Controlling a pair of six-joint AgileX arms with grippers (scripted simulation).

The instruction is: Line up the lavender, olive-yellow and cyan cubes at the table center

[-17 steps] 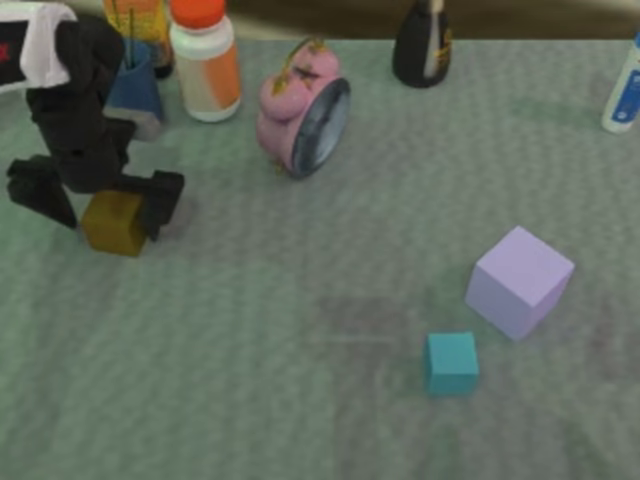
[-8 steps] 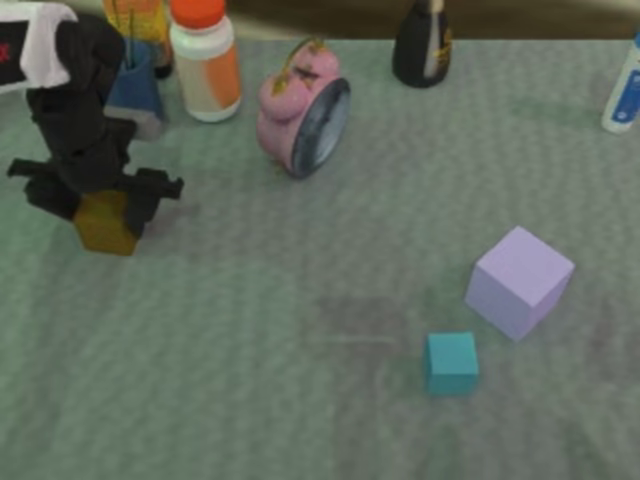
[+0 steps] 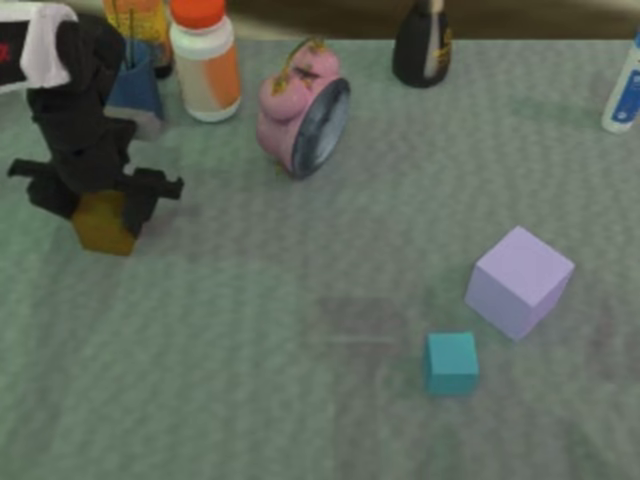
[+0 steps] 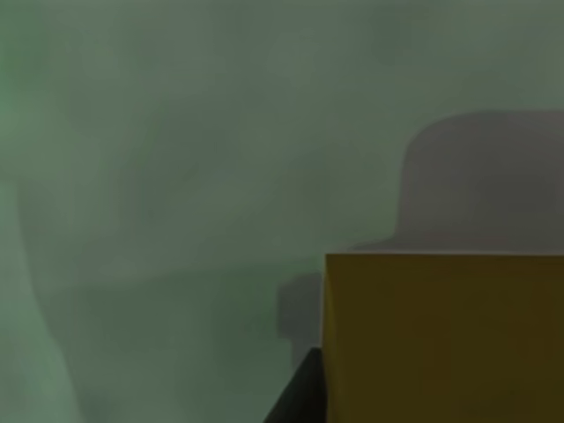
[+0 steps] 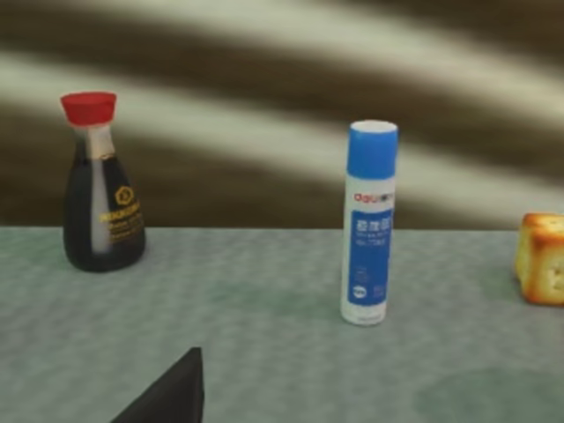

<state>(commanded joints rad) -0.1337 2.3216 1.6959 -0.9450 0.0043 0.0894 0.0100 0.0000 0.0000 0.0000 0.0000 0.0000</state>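
The left gripper (image 3: 98,197) sits at the far left of the table, lowered over the olive-yellow cube (image 3: 104,222), its 2 black fingers closed against the cube's left and right sides so that the cube is clamped between them. In the left wrist view the olive-yellow cube (image 4: 445,339) fills the near corner, with a dark finger (image 4: 298,397) touching its edge and the green table cloth (image 4: 176,176) behind it.

The lavender cube (image 3: 519,281) stands right of the table center, turned at an angle. The cyan cube (image 3: 450,363), the smaller one, lies just beside it, nearer and slightly to the left, apart from it.

Along the far edge stand a white bottle with an orange cap (image 3: 204,60), a pink alarm clock (image 3: 302,108), a dark soy sauce bottle (image 3: 423,42) and a blue-and-white glue stick (image 3: 624,88) at the far right. A blue cup (image 3: 135,85) stands just behind the left arm.

The right gripper is outside the top view; the right wrist view shows only 1 dark finger tip (image 5: 167,397), so I cannot tell how far it is open. That view faces the soy sauce bottle, the glue stick and a piece of toast (image 5: 541,257).
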